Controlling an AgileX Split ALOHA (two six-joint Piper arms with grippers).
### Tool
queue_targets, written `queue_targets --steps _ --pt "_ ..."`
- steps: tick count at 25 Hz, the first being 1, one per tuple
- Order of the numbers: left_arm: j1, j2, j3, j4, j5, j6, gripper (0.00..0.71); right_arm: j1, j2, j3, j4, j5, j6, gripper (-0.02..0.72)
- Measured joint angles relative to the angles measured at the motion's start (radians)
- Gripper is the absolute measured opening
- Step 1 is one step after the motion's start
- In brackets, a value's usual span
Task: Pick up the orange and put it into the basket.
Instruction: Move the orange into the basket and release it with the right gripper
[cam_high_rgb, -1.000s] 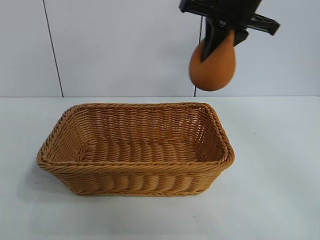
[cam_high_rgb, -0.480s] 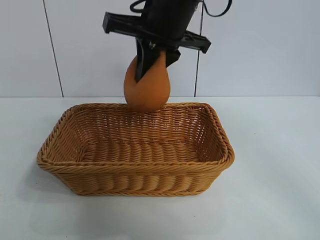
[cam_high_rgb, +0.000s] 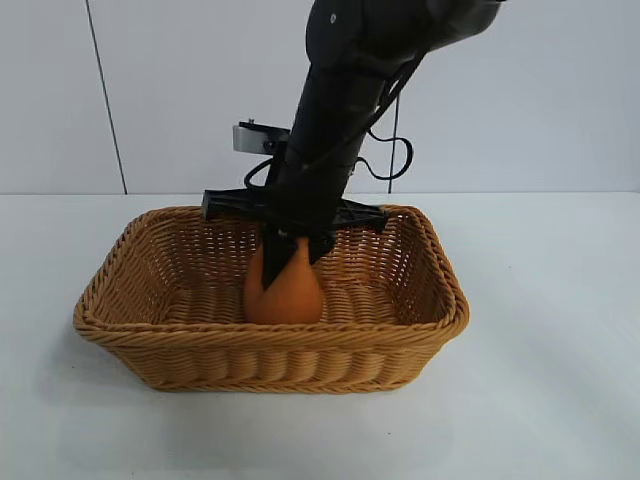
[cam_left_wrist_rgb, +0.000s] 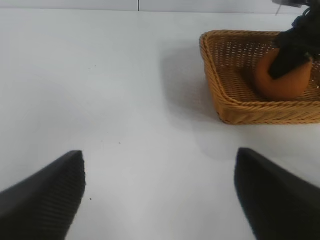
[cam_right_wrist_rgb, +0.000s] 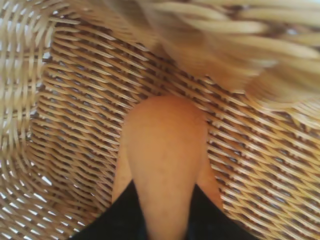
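The orange (cam_high_rgb: 285, 296) stands knobby top up inside the tan wicker basket (cam_high_rgb: 270, 337), its base low on the woven floor near the middle. My right gripper (cam_high_rgb: 290, 262) reaches down into the basket, and its black fingers (cam_right_wrist_rgb: 125, 215) are opening around the orange's (cam_right_wrist_rgb: 165, 140) narrow top. The left wrist view shows the orange (cam_left_wrist_rgb: 280, 84) in the basket (cam_left_wrist_rgb: 250, 106) from the side, with the right gripper (cam_left_wrist_rgb: 292, 52) over it. My left gripper (cam_left_wrist_rgb: 160, 200) hangs open above bare table well away from the basket, nothing between its fingers (cam_left_wrist_rgb: 50, 195).
The basket sits in the middle of a white table (cam_high_rgb: 540, 400) with a plain white wall behind it. The right arm (cam_high_rgb: 340, 90) slants down over the basket's far rim. A cable (cam_high_rgb: 395, 150) loops beside the arm.
The right arm carried the orange from high at the right, leftwards over the basket's far rim, then down into the basket. The left gripper has stayed still.
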Motion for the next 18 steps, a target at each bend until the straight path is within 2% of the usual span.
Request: queue_targets --steps 3,6,10,16,18 --pt "0.0 0.0 0.0 0.0 0.0 0.0 0.582 0.0 -0.004 -0.001 -0.023 0.039 0.002 0.673" --pt "0.0 0.0 0.0 0.0 0.0 0.0 0.582 0.0 -0.025 -0.026 -0.065 0.105 0.019 0.686" --pt "0.0 0.0 0.0 0.0 0.0 0.0 0.582 0.0 -0.049 -0.149 -0.114 0.223 0.036 0.694" --pt "0.0 0.0 0.0 0.0 0.0 0.0 0.582 0.0 -0.082 -0.329 -0.138 0.242 0.062 0.694" --pt "0.0 0.0 0.0 0.0 0.0 0.0 0.582 0.0 -0.099 -0.351 -0.163 0.243 0.066 0.694"
